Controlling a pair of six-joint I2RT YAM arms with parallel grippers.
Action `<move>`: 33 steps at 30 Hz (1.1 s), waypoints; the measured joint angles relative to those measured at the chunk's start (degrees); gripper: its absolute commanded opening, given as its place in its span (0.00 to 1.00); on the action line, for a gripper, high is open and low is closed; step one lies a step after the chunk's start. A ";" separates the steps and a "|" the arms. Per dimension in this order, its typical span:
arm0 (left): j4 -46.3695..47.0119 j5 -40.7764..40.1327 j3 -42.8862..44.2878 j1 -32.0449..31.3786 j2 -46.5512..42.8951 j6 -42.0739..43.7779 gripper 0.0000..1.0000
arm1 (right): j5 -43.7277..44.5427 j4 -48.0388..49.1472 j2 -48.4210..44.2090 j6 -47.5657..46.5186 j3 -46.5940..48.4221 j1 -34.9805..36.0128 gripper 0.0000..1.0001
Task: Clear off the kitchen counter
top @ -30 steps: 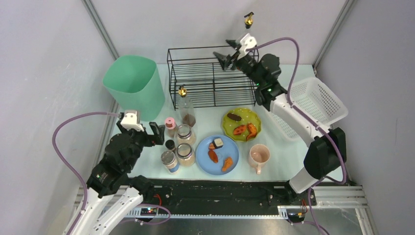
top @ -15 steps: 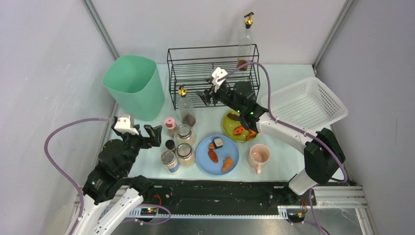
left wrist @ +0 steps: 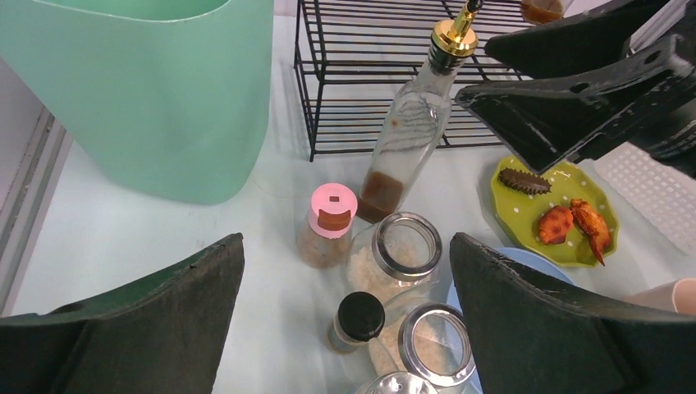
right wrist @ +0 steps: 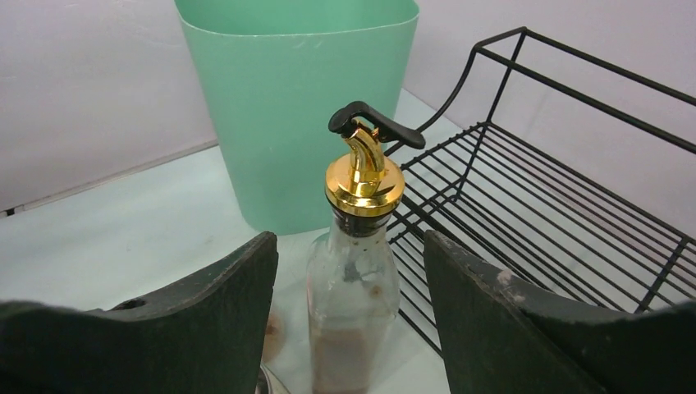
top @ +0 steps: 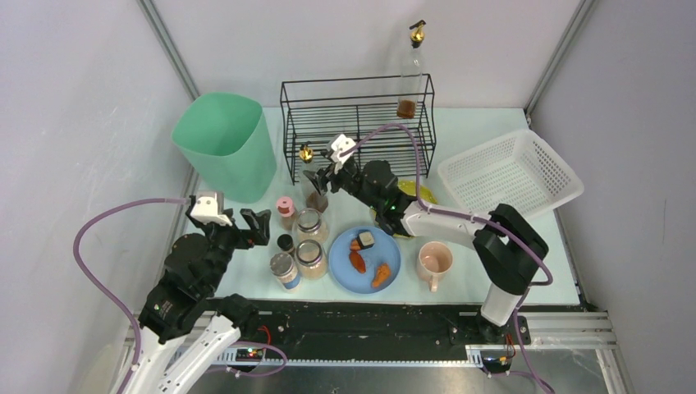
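Table (top: 469,131), pale mint-white, carries a blue plate (top: 386,246), pink mug (top: 433,261), white basket (top: 513,172) and black wire rack (top: 361,123). A gold-spouted bottle (right wrist: 353,279) stands upright just in front of the rack. The right fingers (top: 318,176), spread wide, point at the bottle, their tips just short of it, gripping nothing. The left fingers (top: 246,223), spread wide and empty, hover just left of the jars (top: 311,256).

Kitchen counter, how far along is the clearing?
Done: one tall bottle stands in the wire rack. In hand: the right gripper is open just short of a second bottle, not yet gripping. Left: jars, shakers, two plates with food and a mug sit on the counter, so most remains.
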 measured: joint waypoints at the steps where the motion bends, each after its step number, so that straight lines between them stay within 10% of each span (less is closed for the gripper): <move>1: -0.02 0.00 0.00 0.09 0.00 0.00 0.98 | 0.83 0.74 0.61 0.09 -0.02 0.35 0.70; 33: 0.00 1.92 0.00 2.38 1.09 0.00 0.98 | 9.84 15.67 14.51 4.42 6.38 1.44 0.64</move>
